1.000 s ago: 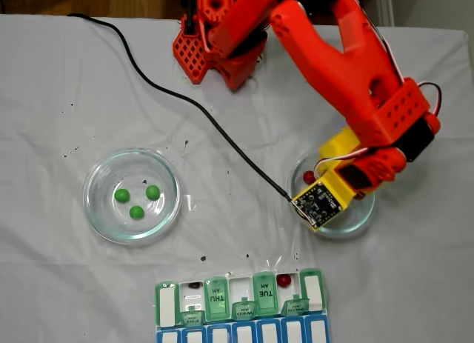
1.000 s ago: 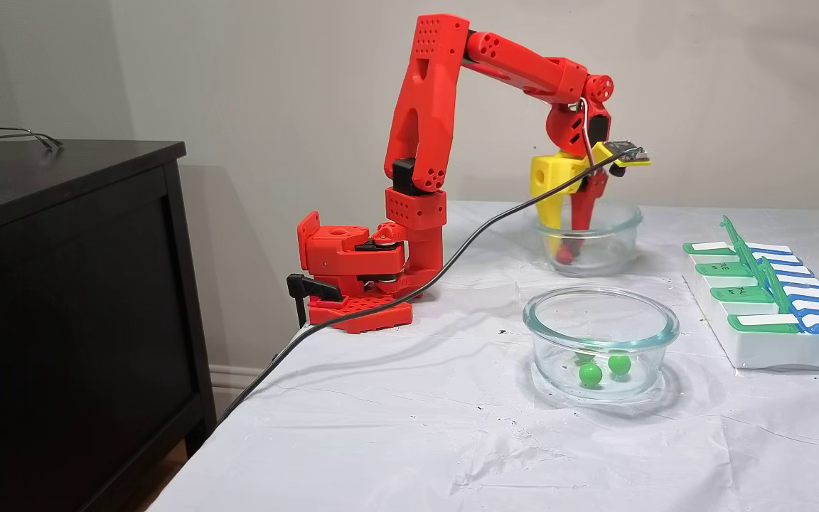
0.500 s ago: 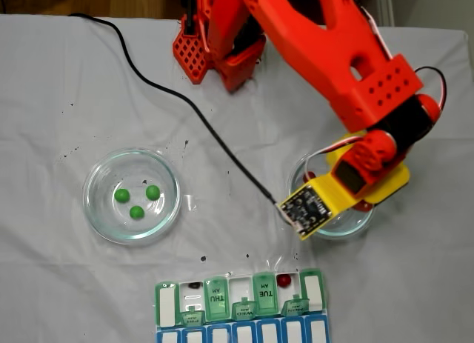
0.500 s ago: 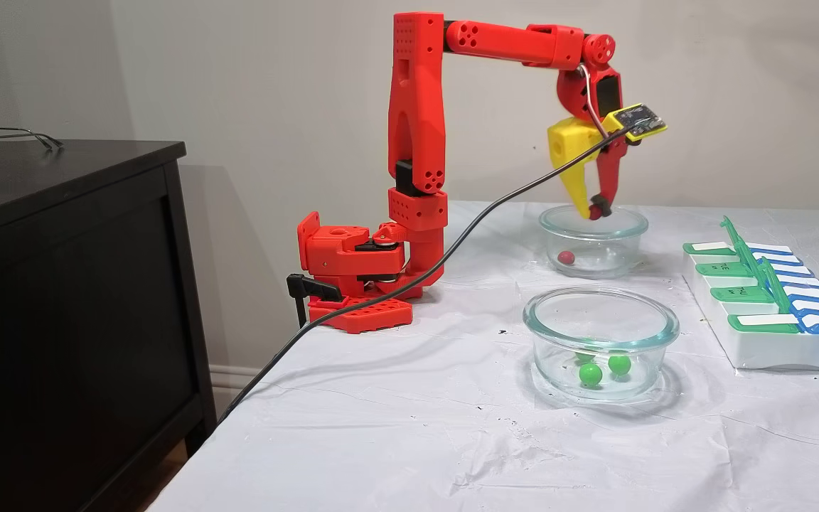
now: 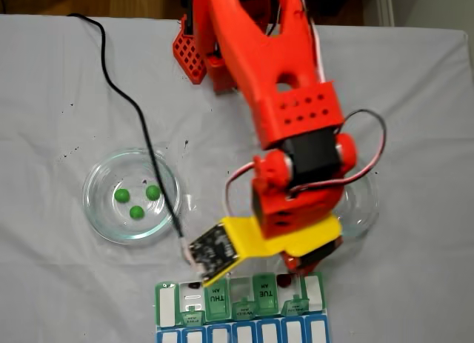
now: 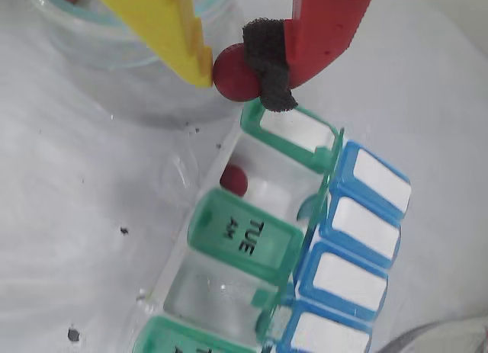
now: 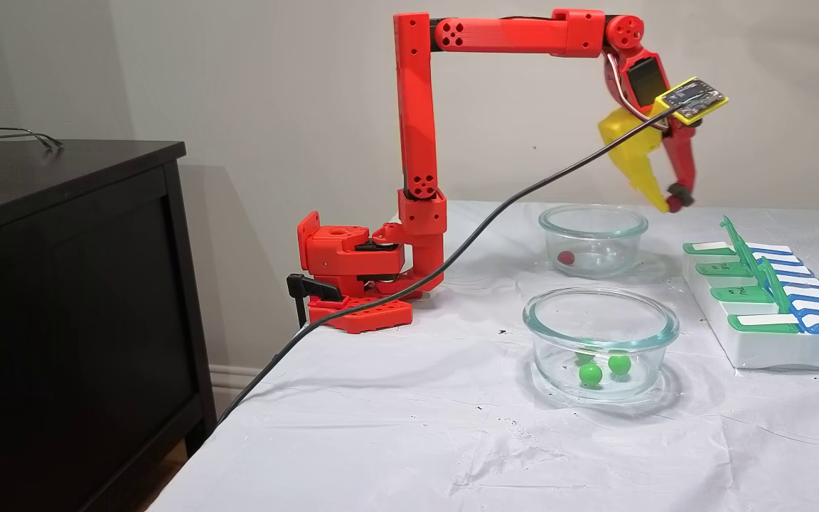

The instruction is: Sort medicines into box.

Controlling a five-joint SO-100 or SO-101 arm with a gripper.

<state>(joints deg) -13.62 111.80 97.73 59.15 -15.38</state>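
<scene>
While our gripper [image 6: 238, 77] pinches one red ball [image 6: 232, 72] above the box [image 6: 252, 254], we count three green balls [image 5: 136, 201] in one bowl [image 5: 100, 217], one red inside another [image 7: 593, 242].

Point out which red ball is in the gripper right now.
The red ball pinched between the yellow and red fingers of the gripper, above the pill organizer. Another red ball lies in an open compartment, and one in the far glass bowl.
</scene>
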